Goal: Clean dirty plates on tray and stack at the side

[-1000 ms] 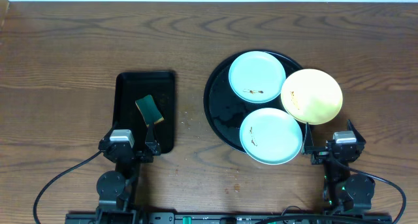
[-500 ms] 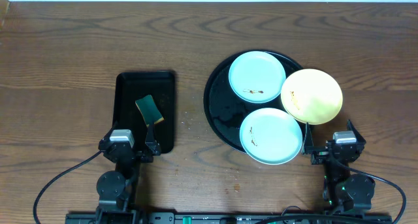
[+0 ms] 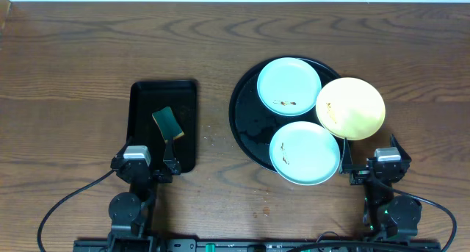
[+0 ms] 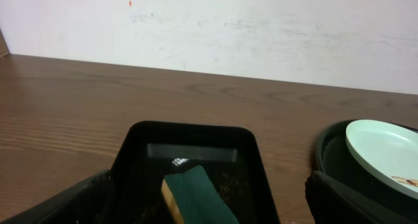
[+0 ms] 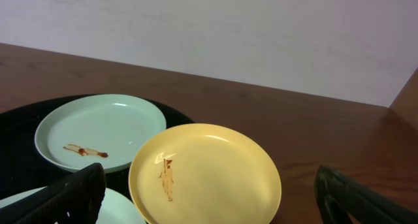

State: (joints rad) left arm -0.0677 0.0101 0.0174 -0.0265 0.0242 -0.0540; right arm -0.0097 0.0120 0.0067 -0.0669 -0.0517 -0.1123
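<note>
Looking down on a brown wooden table (image 3: 73,61). Finding the round glossy black tray (image 3: 248,123) sitting right of centre, and a smaller rectangular black tray (image 3: 145,105) lying well apart to its left. Seeing three plates lying unstacked: one pale blue plate (image 3: 288,86) resting at the round tray's far side, a second pale blue plate (image 3: 304,153) at its near side, and the pale yellow plate (image 3: 351,109) hanging out over the right rim, just beside both. Noting the left gripper (image 3: 145,165) sitting at the rectangular tray's near end, jaws spread wide, gripping nothing; the right gripper (image 3: 373,162) sitting close to the yellow plate's near edge, likewise spread wide and empty. Spotting a green sponge (image 3: 168,123) lying askew inside the rectangular tray. Picking out brown food streaks (image 3: 283,103) on all three plates.
</note>
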